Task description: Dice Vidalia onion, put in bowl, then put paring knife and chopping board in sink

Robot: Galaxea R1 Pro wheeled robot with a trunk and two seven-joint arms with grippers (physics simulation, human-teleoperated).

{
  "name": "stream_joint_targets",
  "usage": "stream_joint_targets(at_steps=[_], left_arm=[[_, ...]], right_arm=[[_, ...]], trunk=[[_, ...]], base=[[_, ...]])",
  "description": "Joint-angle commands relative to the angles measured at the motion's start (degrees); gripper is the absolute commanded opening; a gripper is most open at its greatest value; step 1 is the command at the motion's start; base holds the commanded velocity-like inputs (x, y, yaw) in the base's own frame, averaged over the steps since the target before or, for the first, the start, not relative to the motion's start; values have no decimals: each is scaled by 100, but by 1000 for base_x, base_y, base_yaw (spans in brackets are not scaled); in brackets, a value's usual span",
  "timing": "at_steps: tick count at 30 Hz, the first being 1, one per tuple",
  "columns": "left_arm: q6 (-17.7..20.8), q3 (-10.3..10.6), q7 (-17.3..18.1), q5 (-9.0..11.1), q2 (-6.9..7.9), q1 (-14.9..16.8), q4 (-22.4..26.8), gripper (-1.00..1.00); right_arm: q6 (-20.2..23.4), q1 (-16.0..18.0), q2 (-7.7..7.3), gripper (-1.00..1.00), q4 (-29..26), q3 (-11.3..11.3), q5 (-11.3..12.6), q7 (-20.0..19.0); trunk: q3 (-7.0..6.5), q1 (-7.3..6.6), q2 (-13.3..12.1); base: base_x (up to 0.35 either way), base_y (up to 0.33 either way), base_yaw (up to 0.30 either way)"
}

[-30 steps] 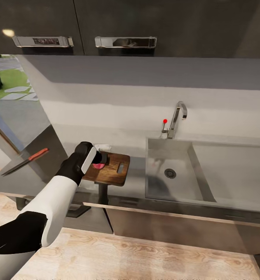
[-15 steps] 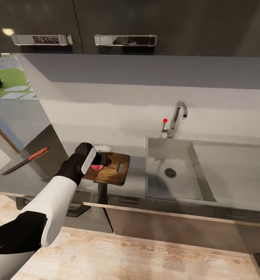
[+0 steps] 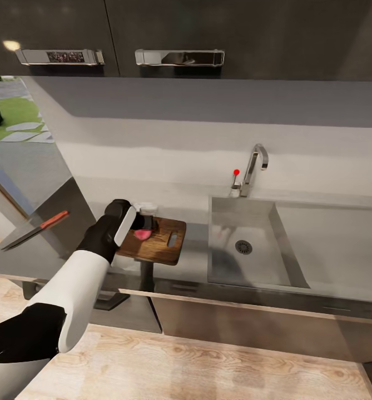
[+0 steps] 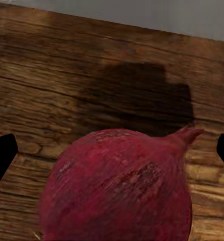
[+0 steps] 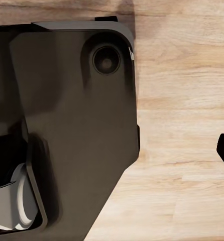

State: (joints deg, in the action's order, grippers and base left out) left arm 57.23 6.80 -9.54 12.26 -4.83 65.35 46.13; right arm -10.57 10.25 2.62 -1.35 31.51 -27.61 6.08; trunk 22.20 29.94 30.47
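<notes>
The Vidalia onion point(image 4: 117, 191), dark red and round, rests on the brown wooden chopping board point(image 3: 162, 247), which sits on the countertop point(image 3: 46, 255) left of the sink point(image 3: 247, 261). My left gripper point(image 3: 143, 224) hovers over the board's far left part, open. In the left wrist view its dark fingertips point(image 4: 1, 155) stand wide apart on either side of the onion and do not touch it. The paring knife point(image 3: 35, 229), red-handled, lies on the countertop far to the left. The bowl is partly in view just behind the board. My right gripper point(image 5: 113, 150) hangs open over the floor.
The chrome faucet point(image 3: 253, 166) and its red knob point(image 3: 236, 172) stand behind the steel basin, with the draining surface point(image 3: 336, 244) to the right. Dark upper cabinets point(image 3: 180, 33) hang overhead. The robot's dark base point(image 5: 67, 125) sits on a wooden floor point(image 5: 182, 125).
My left gripper has drawn back a little toward the board's far edge. More of the onion now shows on the board in front of it.
</notes>
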Motion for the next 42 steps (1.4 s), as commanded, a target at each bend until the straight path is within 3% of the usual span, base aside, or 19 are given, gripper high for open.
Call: stream_joint_targets(at_steps=[1, 7, 11, 36, 42], left_arm=[[26, 9, -61, 59, 7, 4, 248, 100], [42, 20, -65, 58, 73, 4, 1331, 100], [43, 22, -65, 65, 117, 4, 1708, 100], [48, 23, -65, 68, 140, 4, 1615, 100], [36, 23, -65, 66, 133, 4, 1207, 100]], right_arm=[[-15, 3, 2, 100, 4, 43, -60, 25], [-15, 3, 2, 100, 4, 43, -60, 25], [-16, 3, 2, 100, 4, 47, -60, 25], [-24, 3, -6, 100, -5, 48, -60, 25], [-24, 3, -7, 100, -5, 56, -60, 25]], trunk=[[8, 2, 7], [8, 2, 7], [8, 2, 7], [8, 2, 7], [8, 2, 7]], base=[[0, 0, 0], [0, 0, 0], [-34, 0, 0], [-318, 0, 0], [-337, 0, 0]])
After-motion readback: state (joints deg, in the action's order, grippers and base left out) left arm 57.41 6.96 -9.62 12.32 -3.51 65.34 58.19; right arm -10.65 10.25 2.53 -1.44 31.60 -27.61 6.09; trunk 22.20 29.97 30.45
